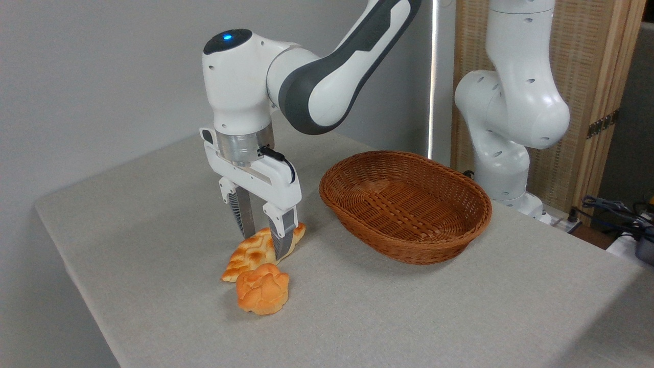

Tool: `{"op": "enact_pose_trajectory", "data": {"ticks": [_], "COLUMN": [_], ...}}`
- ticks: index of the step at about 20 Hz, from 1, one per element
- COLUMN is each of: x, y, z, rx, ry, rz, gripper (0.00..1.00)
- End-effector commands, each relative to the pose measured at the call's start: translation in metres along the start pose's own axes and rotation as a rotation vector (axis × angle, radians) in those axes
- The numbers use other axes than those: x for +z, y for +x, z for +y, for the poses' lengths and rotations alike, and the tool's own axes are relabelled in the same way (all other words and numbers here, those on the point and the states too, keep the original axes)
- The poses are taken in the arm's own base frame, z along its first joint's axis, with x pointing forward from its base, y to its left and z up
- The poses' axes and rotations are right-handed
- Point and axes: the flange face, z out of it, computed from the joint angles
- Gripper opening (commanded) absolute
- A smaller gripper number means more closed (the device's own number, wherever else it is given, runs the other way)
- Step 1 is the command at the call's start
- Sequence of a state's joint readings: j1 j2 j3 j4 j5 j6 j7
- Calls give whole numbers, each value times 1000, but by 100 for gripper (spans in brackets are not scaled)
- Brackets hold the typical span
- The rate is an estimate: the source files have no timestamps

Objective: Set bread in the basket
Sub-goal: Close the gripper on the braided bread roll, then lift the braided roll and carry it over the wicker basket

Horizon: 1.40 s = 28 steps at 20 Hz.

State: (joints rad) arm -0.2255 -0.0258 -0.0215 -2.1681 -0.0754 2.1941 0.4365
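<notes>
The bread (254, 254) lies on the grey tablecloth (153, 230), a braided golden loaf with toasted patches, one pointed end aimed toward the front left and the other toward the basket. The gripper (264, 243) stands straight down over the loaf's right half, one finger on its far side and the other finger (282, 236) on its near side, the loaf between them. From here I cannot tell for sure whether the jaws are pressing the crust or only flanking it. Right in front of the loaf, touching or nearly so, sits a small round knotted orange bun (262, 289). Off to the right, well apart from the loaf, is the oval brown wicker basket (406, 240), with nothing inside it. Behind the basket rises the white base of the arm (503, 168), and beyond that a wooden folding screen (598, 87).
</notes>
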Motion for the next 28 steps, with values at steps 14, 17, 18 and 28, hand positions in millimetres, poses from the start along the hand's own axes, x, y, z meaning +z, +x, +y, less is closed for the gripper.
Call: {"op": "enact_pose_trajectory", "data": {"ticks": [14,17,18,28], "x": [20,19,18,-25], "y": [-4,-4,-3,8], "z": [2,2,1,3], "rx": [22,22,22,24], "ry": [-3,-3,-2,6], "rz": [-22,-20,-19,11], "gripper": [42,32,32,32]}}
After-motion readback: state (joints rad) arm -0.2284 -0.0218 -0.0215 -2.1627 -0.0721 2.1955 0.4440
